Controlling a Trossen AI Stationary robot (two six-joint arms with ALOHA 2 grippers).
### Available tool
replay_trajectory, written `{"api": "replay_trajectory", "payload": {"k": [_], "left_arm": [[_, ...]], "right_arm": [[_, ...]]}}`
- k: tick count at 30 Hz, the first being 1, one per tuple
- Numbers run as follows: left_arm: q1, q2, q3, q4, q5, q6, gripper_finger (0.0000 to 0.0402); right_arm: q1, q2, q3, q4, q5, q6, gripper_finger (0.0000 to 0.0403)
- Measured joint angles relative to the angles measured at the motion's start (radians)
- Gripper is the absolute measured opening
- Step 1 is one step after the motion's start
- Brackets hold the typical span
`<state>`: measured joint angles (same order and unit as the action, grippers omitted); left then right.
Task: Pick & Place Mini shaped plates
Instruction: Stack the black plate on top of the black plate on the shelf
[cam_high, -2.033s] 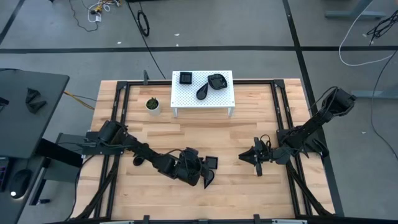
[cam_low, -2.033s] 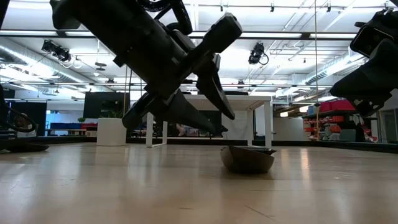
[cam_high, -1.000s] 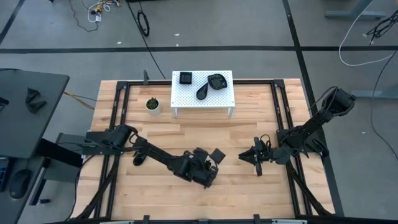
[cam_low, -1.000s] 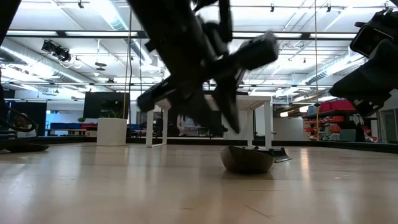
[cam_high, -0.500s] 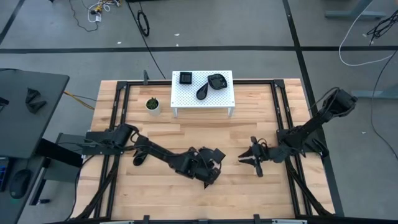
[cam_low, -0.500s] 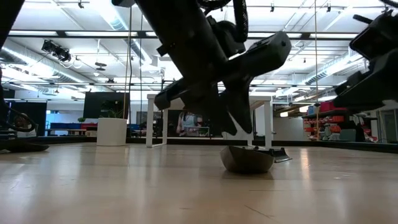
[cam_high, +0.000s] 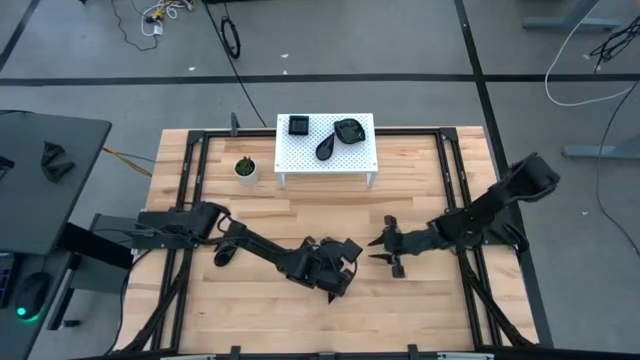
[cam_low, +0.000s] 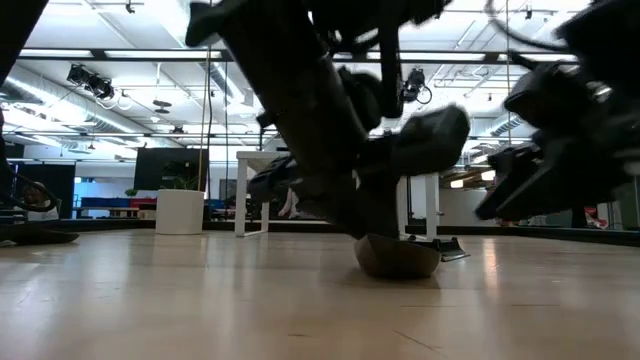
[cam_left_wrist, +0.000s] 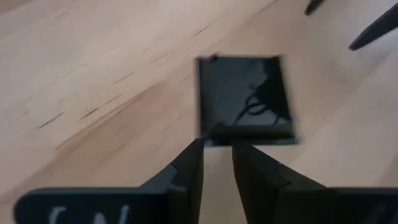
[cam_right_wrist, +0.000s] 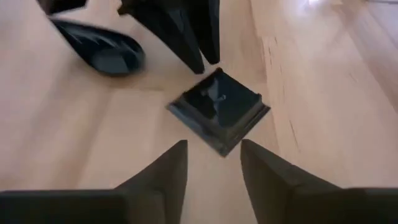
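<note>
Overhead and wrist views of a wooden bench (cam_high: 420, 190) with two arms meeting near its middle. The left gripper (cam_left_wrist: 216, 152) reaches in from the left edge toward the near half of the bench; its two fingers (cam_left_wrist: 189, 168) stand a narrow gap apart at the rim of a square black plate (cam_right_wrist: 219, 109), and whether they touch it cannot be told. The right gripper (cam_right_wrist: 213, 163) comes in from the right edge and faces the same plate from the opposite side, its fingers spread apart with nothing between them. A second dish, a rounded leaf-shaped plate (cam_right_wrist: 102, 48), lies on the wood just beside the left gripper, on its near side; in the table-level view it appears as a dark bowl form (cam_low: 397, 257) under that arm. At the far edge a white perforated stand (cam_high: 327, 148) carries three more black plates: one square (cam_high: 299, 125), one teardrop (cam_high: 326, 148), one rounded (cam_high: 348, 130). A small white pot with a green plant (cam_high: 245, 168) stands just left of the stand.
</note>
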<state>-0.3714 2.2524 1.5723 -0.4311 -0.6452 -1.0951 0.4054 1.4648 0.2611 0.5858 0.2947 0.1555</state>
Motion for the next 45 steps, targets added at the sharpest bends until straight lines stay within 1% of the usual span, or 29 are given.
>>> {"api": "replay_trajectory", "payload": {"k": [3, 6, 9, 11, 12, 17, 22, 25, 33, 39, 45], "left_arm": [[0.000, 0.007, -0.002, -0.002, -0.006, 0.003, 0.0069], [0.001, 0.015, -0.002, -0.001, -0.012, 0.001, 0.0046], [0.000, 0.024, 0.000, 0.002, -0.028, 0.000, 0.0026], [0.001, 0.030, 0.000, 0.005, -0.030, 0.000, 0.0015], [0.000, 0.031, 0.000, 0.007, -0.039, 0.000, 0.0011], [0.000, 0.032, 0.000, 0.012, -0.043, -0.001, 0.0004], [0.000, 0.033, -0.001, 0.014, -0.049, -0.002, 0.0017], [-0.003, 0.033, -0.001, 0.016, -0.050, -0.002, 0.0020], [-0.009, 0.038, 0.013, 0.009, -0.082, -0.020, 0.0008], [-0.009, 0.041, 0.038, -0.009, -0.075, -0.011, 0.0012], [-0.013, 0.039, 0.046, -0.019, -0.113, -0.008, 0.0011]], "right_arm": [[-0.037, 0.064, 0.056, -0.069, 0.000, -0.034, 0.0122], [-0.064, 0.102, 0.096, -0.136, -0.029, -0.011, 0.0085], [-0.078, 0.124, 0.110, -0.139, -0.067, -0.002, 0.0043], [-0.082, 0.133, 0.114, -0.134, -0.074, -0.003, 0.0016], [-0.082, 0.133, 0.117, -0.134, -0.076, -0.005, 0.0009], [-0.083, 0.137, 0.133, -0.109, -0.091, -0.007, 0.0014], [-0.081, 0.137, 0.160, -0.112, -0.116, -0.018, 0.0004], [-0.081, 0.137, 0.170, -0.112, -0.116, -0.021, 0.0007], [-0.080, 0.133, 0.188, -0.106, -0.117, -0.009, 0.0005], [-0.072, 0.071, 0.195, -0.085, -0.092, 0.012, 0.0006], [-0.051, -0.031, 0.195, -0.089, -0.094, 0.020, 0.0006]]}}
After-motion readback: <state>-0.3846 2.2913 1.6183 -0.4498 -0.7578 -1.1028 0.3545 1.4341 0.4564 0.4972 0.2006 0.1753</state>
